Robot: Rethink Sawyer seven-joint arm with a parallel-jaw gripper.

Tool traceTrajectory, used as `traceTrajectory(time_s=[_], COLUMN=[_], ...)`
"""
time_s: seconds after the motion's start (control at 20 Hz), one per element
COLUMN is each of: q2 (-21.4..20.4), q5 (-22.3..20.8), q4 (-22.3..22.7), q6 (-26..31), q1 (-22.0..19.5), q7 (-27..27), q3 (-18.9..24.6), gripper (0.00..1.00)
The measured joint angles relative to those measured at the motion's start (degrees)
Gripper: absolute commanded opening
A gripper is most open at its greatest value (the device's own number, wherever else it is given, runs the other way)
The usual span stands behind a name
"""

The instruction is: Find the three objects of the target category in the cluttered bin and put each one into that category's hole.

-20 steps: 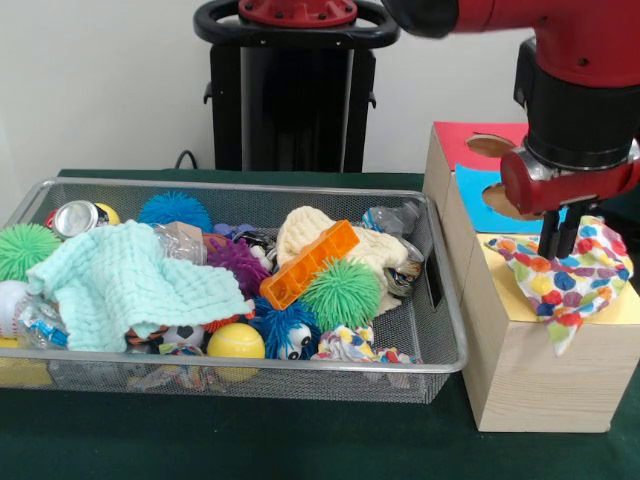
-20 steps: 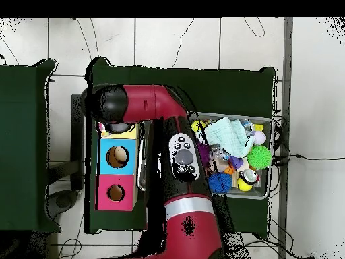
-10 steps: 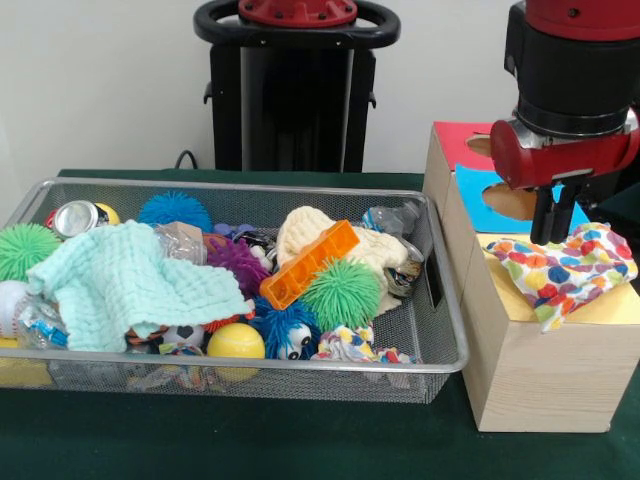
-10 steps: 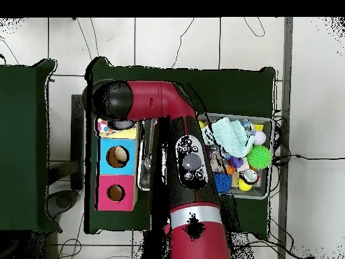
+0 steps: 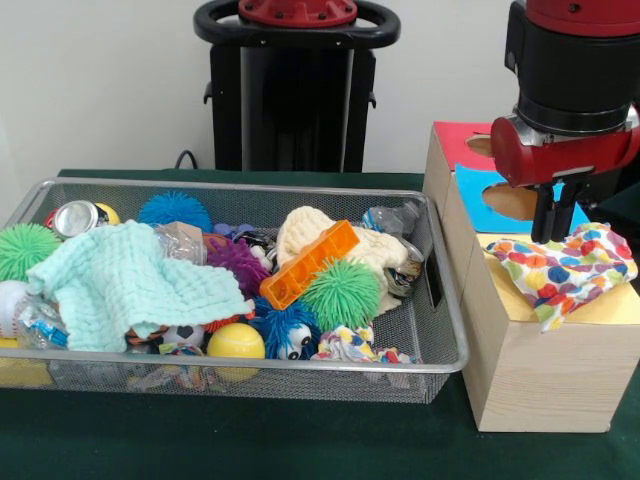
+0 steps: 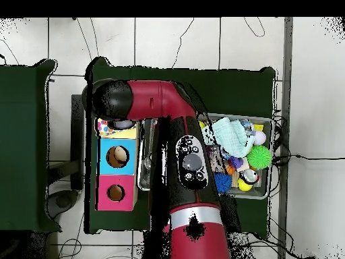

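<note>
My gripper (image 5: 553, 236) hangs just over the wooden box to the right of the wire-mesh bin (image 5: 250, 367). Its fingers are shut together, with the tips at the top edge of a colourful spotted rag (image 5: 565, 268). This rag lies spread on the box's yellow face (image 5: 618, 306) and droops over its front edge. It hides the yellow hole. A second colourful rag (image 5: 352, 346) lies at the bin's front right. In the overhead view the arm covers the gripper, and the spotted rag (image 6: 106, 127) shows on the box.
The blue-faced hole (image 5: 510, 203) and the red-faced hole (image 5: 487, 146) lie behind the gripper. The bin holds a mint waffle cloth (image 5: 120, 282), a cream knitted cloth (image 5: 312, 230), an orange block (image 5: 310, 263), spiky balls (image 5: 342, 294) and a can (image 5: 76, 217).
The gripper rose from the yellow face. The spotted rag, which lay bunched under the fingers, now lies flatter on the box. Nothing has moved in the last half second.
</note>
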Motion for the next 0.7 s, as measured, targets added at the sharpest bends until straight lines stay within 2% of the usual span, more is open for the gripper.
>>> traceTrajectory(time_s=[0.7], q2=[0.27], q5=[2.25], q4=[3.39], q6=[-1.86], q1=[-1.18], q7=[0.00], q3=[0.58], gripper=[0.00])
